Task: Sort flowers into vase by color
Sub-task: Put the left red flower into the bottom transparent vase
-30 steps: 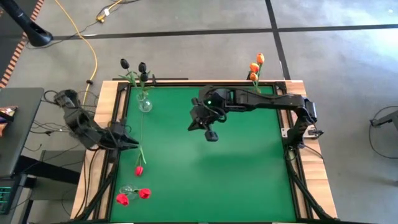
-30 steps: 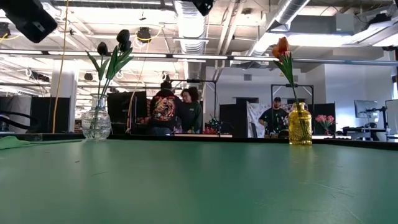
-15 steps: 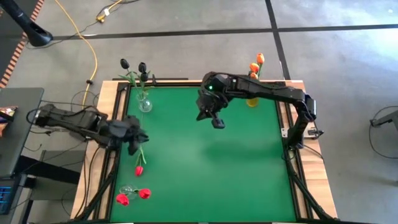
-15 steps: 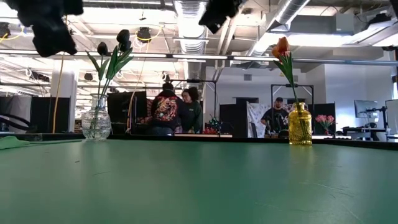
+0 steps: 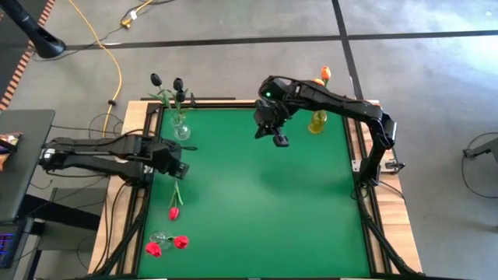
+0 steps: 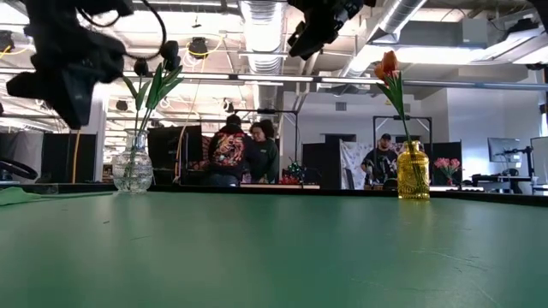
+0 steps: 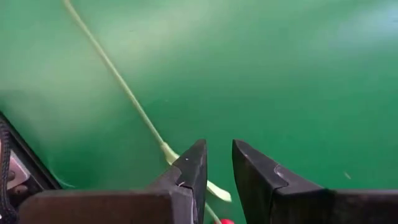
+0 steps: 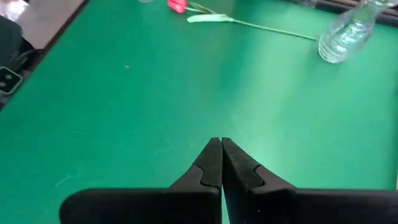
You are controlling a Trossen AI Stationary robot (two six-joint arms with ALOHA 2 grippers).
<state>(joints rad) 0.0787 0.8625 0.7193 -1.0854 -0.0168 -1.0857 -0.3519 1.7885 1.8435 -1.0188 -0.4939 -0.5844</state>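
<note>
Left arm: a dark jointed arm lies stretched low from the worktop's left edge, and the left gripper hangs above the green felt-covered worktop. Its fingers stand narrowly apart, holding nothing. A loose red-headed tulip with a long thin green stem lies flat on the worktop just below these fingers; in the left wrist view its stem runs from between the fingertips outward across the green surface.

Right arm: it reaches from the right edge in a high arch, and the right gripper is raised over the far middle of the worktop. Its fingers are pressed together and empty.

Beyond the left fingers, at the far left corner, stands a clear round glass vase with black-headed tulips. Nearer than the left fingers, by the front left edge, a second clear glass vase holds two red tulips. To the side of the right fingers, at the far right corner, a yellow glass bottle-shaped vase holds orange tulips.

Room: grey floor with dark lines and a yellow cable; behind the worktop, people stand under exposed ceiling ducts.
</note>
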